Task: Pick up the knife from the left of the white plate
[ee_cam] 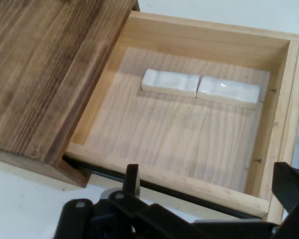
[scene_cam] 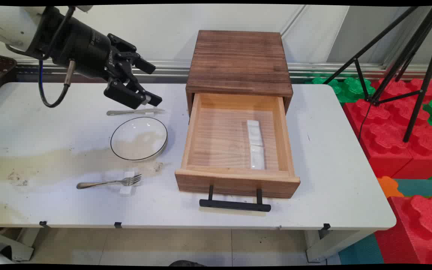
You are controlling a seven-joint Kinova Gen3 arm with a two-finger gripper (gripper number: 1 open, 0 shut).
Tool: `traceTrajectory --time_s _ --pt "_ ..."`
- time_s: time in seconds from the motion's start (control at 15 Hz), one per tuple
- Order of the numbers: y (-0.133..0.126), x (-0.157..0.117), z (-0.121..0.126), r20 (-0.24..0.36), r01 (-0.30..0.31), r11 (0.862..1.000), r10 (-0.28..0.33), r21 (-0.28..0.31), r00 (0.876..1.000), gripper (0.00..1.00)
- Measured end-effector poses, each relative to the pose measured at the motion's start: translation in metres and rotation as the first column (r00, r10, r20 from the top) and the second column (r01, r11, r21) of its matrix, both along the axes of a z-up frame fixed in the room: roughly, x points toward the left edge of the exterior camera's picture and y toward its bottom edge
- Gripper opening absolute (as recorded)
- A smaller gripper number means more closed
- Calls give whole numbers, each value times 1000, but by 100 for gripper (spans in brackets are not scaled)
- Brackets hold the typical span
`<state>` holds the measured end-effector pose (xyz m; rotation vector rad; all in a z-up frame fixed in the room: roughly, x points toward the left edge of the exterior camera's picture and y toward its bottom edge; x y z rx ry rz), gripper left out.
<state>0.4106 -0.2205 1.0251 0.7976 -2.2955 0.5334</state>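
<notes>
The pincer (scene_cam: 152, 84) hangs in the air above the left rear part of the white desk (scene_cam: 332, 157), with its two fingers spread wide apart and nothing between them. It points toward the right, in the direction of the wooden drawer box (scene_cam: 238, 62). In the hand view the two fingers (ee_cam: 132, 179) stand far from each other at the bottom edge, and between them the open drawer (ee_cam: 189, 184) is seen.

Just below the pincer, on the desk, lies a metal knife (scene_cam: 135, 111), with its length running left to right. Near it, toward the front, stands a white plate (scene_cam: 139, 138) with a dark rim. More to the front lies a metal fork (scene_cam: 109, 182); its tines rest on a small white rest (scene_cam: 127, 186).

The drawer (scene_cam: 234, 176) is pulled out toward the near side of the desk, and its black handle (scene_cam: 234, 204) is at the front. Inside it, in the right half, two white ceramic rests (scene_cam: 255, 144) lie end to end, touching or almost touching; in the hand view they (ee_cam: 199, 87) are in one line near the drawer's far wall.

A brownish stain (scene_cam: 32, 165) spreads over the left part of the desk. To the right of the desk a black tripod (scene_cam: 407, 56) stands among red and green foam blocks (scene_cam: 399, 131).
</notes>
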Motion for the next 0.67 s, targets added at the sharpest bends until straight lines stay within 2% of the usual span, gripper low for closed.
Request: traceTrajectory --time_s 0.33,0.67 --pt "-6 11 -5 15 -43 999 43 17 999 100" --pt "-27 32 -13 75 -83 995 79 48 994 100"
